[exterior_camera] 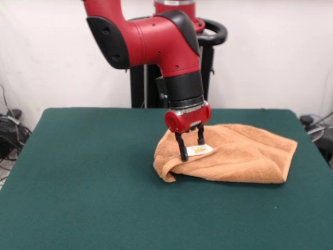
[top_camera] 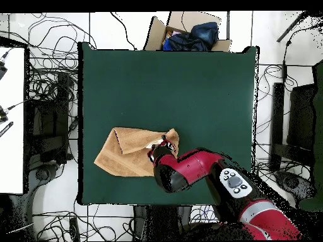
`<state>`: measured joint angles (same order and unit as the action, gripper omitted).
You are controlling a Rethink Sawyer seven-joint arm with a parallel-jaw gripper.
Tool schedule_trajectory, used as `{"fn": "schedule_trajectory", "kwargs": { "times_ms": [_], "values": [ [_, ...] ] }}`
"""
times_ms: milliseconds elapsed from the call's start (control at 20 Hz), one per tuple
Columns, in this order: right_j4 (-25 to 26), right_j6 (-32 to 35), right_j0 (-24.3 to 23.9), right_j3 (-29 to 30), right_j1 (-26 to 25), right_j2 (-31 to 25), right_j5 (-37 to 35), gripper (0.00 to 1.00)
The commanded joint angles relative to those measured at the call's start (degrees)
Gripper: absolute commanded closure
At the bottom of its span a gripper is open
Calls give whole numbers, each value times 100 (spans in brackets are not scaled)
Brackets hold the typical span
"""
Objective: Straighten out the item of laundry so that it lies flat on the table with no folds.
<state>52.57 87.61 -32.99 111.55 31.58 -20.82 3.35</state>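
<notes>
The orange-tan towel (exterior_camera: 242,153) lies folded and bunched on the green table (exterior_camera: 88,177), right of centre in the front view. Its left end is rolled under into a thick fold. A small white care tag (exterior_camera: 200,150) lies on top near that end. My gripper (exterior_camera: 192,147) points down at a slant over the tag, open, with one finger on each side of it and the tips touching the cloth. In the overhead view the towel (top_camera: 123,151) lies at the table's (top_camera: 189,82) lower left, and my gripper (top_camera: 163,145) is at its right end, mostly hidden by the arm.
The arm's pedestal (exterior_camera: 208,67) stands behind the table's far edge. In the overhead view a cardboard box (top_camera: 188,34) with dark blue cloth sits beyond the table's top edge. Cables lie on the floor around the table.
</notes>
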Motion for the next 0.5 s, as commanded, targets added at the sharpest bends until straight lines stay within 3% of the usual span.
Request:
{"fn": "schedule_trajectory", "kwargs": {
  "times_ms": [50,500],
  "values": [
    [262,-213,-173,-211,-28,-773,-809,0],
    [359,47,-233,-206,-16,-856,-399,0]
  ]
}}
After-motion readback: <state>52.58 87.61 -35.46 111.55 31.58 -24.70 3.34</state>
